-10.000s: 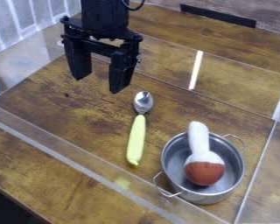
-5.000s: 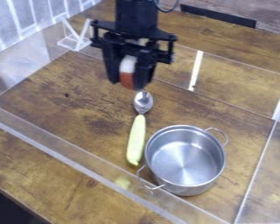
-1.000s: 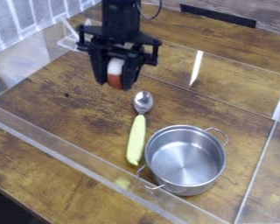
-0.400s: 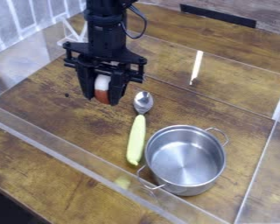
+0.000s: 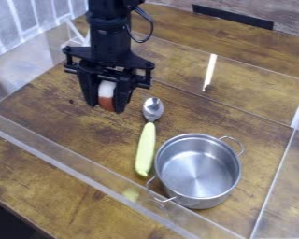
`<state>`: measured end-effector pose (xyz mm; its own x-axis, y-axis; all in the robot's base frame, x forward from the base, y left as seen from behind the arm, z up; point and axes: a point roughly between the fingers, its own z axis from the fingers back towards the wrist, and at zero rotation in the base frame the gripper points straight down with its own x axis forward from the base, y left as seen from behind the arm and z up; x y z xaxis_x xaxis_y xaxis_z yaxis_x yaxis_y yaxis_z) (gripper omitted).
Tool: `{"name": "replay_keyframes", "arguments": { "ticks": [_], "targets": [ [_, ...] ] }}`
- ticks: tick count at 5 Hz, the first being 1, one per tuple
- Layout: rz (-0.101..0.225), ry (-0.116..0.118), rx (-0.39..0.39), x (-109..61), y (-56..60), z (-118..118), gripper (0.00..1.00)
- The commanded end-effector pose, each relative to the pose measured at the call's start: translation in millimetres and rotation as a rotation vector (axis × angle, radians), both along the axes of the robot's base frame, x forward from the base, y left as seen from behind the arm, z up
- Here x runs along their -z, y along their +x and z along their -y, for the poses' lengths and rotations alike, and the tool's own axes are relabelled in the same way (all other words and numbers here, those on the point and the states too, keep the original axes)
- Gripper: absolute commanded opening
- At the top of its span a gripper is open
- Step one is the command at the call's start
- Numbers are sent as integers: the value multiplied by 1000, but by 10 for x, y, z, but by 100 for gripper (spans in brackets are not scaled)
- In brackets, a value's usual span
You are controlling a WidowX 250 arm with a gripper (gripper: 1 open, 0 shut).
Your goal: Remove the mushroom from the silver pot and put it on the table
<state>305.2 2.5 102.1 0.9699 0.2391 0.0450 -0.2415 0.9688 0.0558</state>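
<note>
Dark wood planks form the table (image 5: 64, 112), which is edged by clear acrylic walls (image 5: 64, 173). Toward the right front, the silver pot (image 5: 200, 171) is seen standing empty, with a yellow-handled spoon (image 5: 146, 142) lying just beside its left rim. Well apart from the pot, toward the left rear, the gripper (image 5: 109, 100) is pointed straight down, its jaws clamped on the mushroom (image 5: 108, 95). The mushroom is held upright, its reddish cap lowest, with bare tabletop directly beneath. Only a short descent and a release appear to be left.
</note>
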Motion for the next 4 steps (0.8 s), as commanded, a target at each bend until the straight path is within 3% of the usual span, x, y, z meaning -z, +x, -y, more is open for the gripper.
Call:
{"name": "replay_keyframes", "arguments": {
  "ticks": [1,3,4],
  "targets": [
    [72,7,-38,-253,-22,-95,0],
    [74,20,-87,-104,-79,-146,0],
    [74,24,-49,-200,-95,-79,100]
  ]
}}
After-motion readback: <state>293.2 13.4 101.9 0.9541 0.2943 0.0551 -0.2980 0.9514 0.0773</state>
